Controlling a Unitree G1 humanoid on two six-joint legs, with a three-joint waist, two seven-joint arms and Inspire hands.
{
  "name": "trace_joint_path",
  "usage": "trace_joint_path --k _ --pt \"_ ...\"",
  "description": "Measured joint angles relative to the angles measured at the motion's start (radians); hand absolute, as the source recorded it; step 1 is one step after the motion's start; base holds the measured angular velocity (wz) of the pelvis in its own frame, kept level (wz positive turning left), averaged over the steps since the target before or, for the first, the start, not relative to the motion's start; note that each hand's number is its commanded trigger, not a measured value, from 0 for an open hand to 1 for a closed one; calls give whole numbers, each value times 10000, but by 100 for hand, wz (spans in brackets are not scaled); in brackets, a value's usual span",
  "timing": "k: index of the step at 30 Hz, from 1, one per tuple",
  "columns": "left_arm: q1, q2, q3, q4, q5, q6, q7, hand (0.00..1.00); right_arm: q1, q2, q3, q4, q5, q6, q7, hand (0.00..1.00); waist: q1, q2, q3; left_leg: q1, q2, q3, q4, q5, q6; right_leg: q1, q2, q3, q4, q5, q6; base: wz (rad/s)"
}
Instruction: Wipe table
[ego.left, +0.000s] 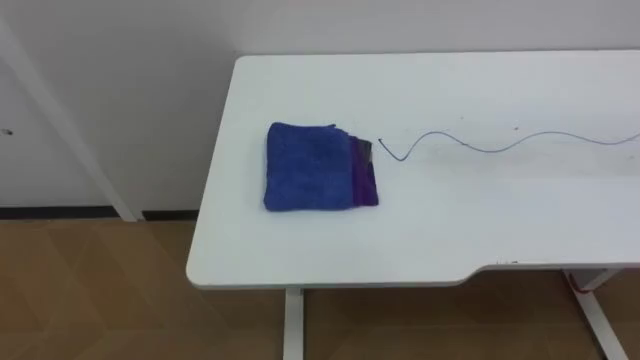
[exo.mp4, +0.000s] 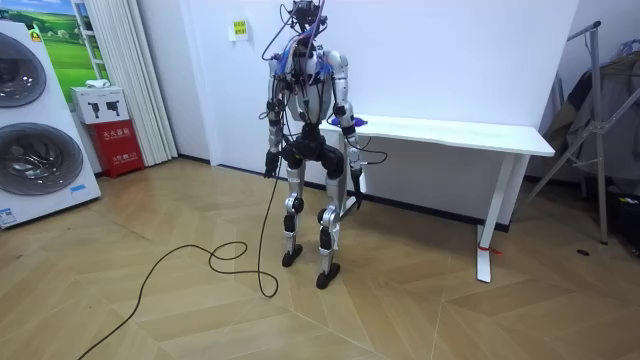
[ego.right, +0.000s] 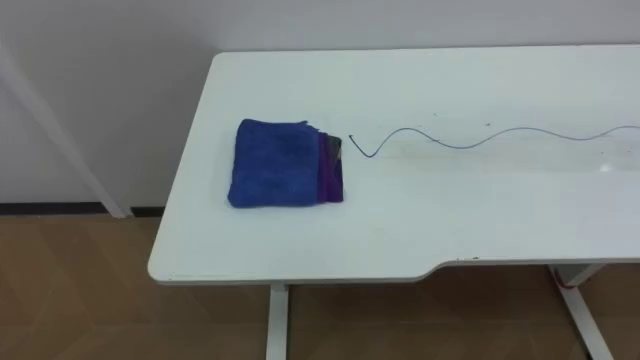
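A folded blue cloth (ego.left: 318, 168) (ego.right: 286, 165) with a purple edge lies near the left end of the white table (ego.left: 450, 230) (ego.right: 420, 230). A thin wavy blue line (ego.left: 500, 143) (ego.right: 470, 140) runs across the tabletop from beside the cloth to the right. In the room view I stand at the table's (exo.mp4: 470, 134) left end, facing it. My left hand (exo.mp4: 269, 160) hangs by my side, and my right hand (exo.mp4: 349, 126) hangs down too.
The table stands against a white wall. A white slanted post (ego.left: 70, 130) rises left of it. In the room view, washing machines (exo.mp4: 30, 140) and a red box (exo.mp4: 118, 145) stand at the left, and a metal rack (exo.mp4: 600, 120) at the right.
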Motion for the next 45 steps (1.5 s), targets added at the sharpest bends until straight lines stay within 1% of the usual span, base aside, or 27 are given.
trace_joint_path --k 3,7,12,15,17,18,21,23,24,26,27,28,29,31,32,33,34,35,36,37,38,39,40,41,42,44,45 --pt "42 0 0 4 134 3 1 0 -9 -1 2 0 10 -8 -20 0 17 0 0 2 0 -1 -3 0 0 -2 0 0 0 0 1 0" --pt "52 0 -2 17 196 3 6 0 -33 -2 1 2 85 -167 -45 0 22 -6 -1 -1 -1 -4 -8 0 0 -1 0 0 -3 -2 3 0" --pt "32 -1 2 17 114 3 4 0 -79 -17 -81 5 680 -262 -209 0 21 -16 -1 2 0 11 -9 0 0 -9 1 7 -5 -3 5 0" --pt "48 0 21 19 79 0 4 0 -124 -18 -205 112 1519 -314 -431 0 9 -21 1 1 0 23 -14 0 0 -7 0 16 -28 -3 5 0" --pt "65 -1 25 20 78 0 4 0 -121 -13 -427 251 2968 -392 -688 0 -5 -35 5 -12 -1 20 -20 0 0 -6 0 14 -40 -3 5 0" --pt "77 -1 37 21 82 -1 4 0 -118 -11 -514 272 3267 -395 -739 0 -8 -35 6 -18 -3 13 -19 0 -1 -7 0 13 -43 -3 5 0" --pt "245 -5 334 -5 99 -3 -15 0 10 -14 -1535 436 5308 -414 -875 0 -72 -87 -15 9 -10 -23 -11 0 -1 35 0 -22 -40 -6 10 2" --pt "473 -6 1089 -191 163 -4 -14 0 221 -18 -2763 489 7285 -461 -1072 0 -234 -156 -4 64 -9 -46 -13 -4 -7 94 4 -22 -48 -6 10 0" --pt "542 -3 1319 -209 173 -12 -14 0 277 -24 -3115 497 7785 -475 -1149 0 -301 -180 -4 72 -11 -69 -14 -7 -11 114 4 -30 -69 -7 11 0" --pt "725 22 2048 -337 191 13 -6 0 499 -96 -4428 561 9897 -477 -1416 0 -538 -273 -3 118 -19 -93 -20 -20 -26 198 2 -36 -197 -21 12 0" --pt "782 36 2152 -374 176 10 -3 0 500 -133 -4653 579 10319 -483 -1490 0 -558 -297 -4 117 -19 -91 -22 -22 -25 190 1 -26 -197 -32 5 0" --pt "867 80 2324 -374 98 8 -3 0 506 -225 -5220 744 11030 -483 -1610 0 -652 -341 -3 119 -20 -72 -22 -25 -22 190 -1 -23 -195 -41 4 0" --pt "884 99 2395 -374 76 8 -3 0 504 -286 -5462 825 11327 -482 -1673 0 -690 -361 -8 119 -21 -62 -17 -25 -21 187 -2 -20 -186 -41 4 0" --pt "967 150 2687 -376 73 6 24 0 407 -581 -6201 832 12324 -454 -2066 0 -833 -516 -42 105 -19 -42 -7 -24 -19 153 -7 -12 -160 -42 5 -3" --pt "1047 145 2804 -393 79 5 114 0 205 -797 -6653 756 12337 -437 -2385 0 -893 -559 -45 94 -18 -9 1 -24 -18 131 -13 -4 -153 -42 5 -5" --pt "1049 146 2836 -411 89 7 178 0 56 -962 -6843 749 12328 -436 -2581 0 -935 -609 -48 92 -20 -3 7 -25 -15 128 -18 -4 -151 -41 6 -5" --pt "1054 170 2924 -476 95 6 223 0 -239 -1265 -7161 702 12332 -461 -2964 0 -983 -624 -35 63 -21 5 11 -26 -13 94 -19 1 -146 -41 7 0" --pt "1053 192 2966 -630 113 14 229 0 -493 -1484 -7322 280 12172 -475 -3451 0 -985 -710 -45 -3 -17 7 31 -25 -12 -5 -16 6 -69 -40 7 0" --pt "1053 195 2960 -696 124 9 230 0 -598 -1572 -7331 -54 12040 -501 -3680 0 -992 -715 -14 -17 -16 12 36 -25 -11 -36 -15 7 -25 -40 8 0" --pt "1035 197 2949 -767 113 12 228 0 -834 -1745 -7339 -814 11691 -553 -4138 0 -1026 -796 -53 -63 -17 13 75 -26 -8 -66 -15 5 -1 -40 9 0" --pt "1016 203 2949 -810 94 5 226 0 -1039 -1840 -7342 -1802 11214 -578 -4576 0 -1043 -746 -23 -83 -15 23 91 -28 -6 -90 -14 22 8 -38 10 0" --pt "1013 203 2922 -831 96 2 227 0 -1157 -1888 -7332 -2247 10898 -631 -4752 0 -1043 -735 -20 -93 -12 37 96 -27 -6 -112 -10 40 17 -37 11 -3" --pt "1006 228 2726 -868 127 -8 230 0 -1360 -2009 -7126 -3096 10223 -746 -5050 0 -1017 -720 -21 -151 -5 46 109 -27 -7 -183 -3 43 35 -36 11 0" --pt "1003 241 2539 -907 133 -9 229 0 -1470 -2045 -6968 -3960 9630 -840 -5394 0 -932 -696 -26 -211 8 46 124 -27 -7 -247 9 49 48 -35 9 0" --pt "994 241 2463 -923 134 -7 229 0 -1498 -2045 -6919 -4383 9352 -864 -5558 0 -858 -689 -31 -234 10 46 132 -27 -7 -268 11 49 77 -34 7 0" --pt "976 253 2083 -933 184 -4 230 0 -1823 -2067 -6423 -5810 7860 -895 -6268 0 -602 -688 -44 -337 17 33 165 -27 -7 -377 15 -12 185 -34 7 0" --pt "958 253 1991 -938 205 -3 229 0 -1899 -2067 -6267 -6091 7418 -898 -6372 0 -565 -683 -39 -368 17 31 170 -27 -7 -407 16 -14 190 -33 7 0"
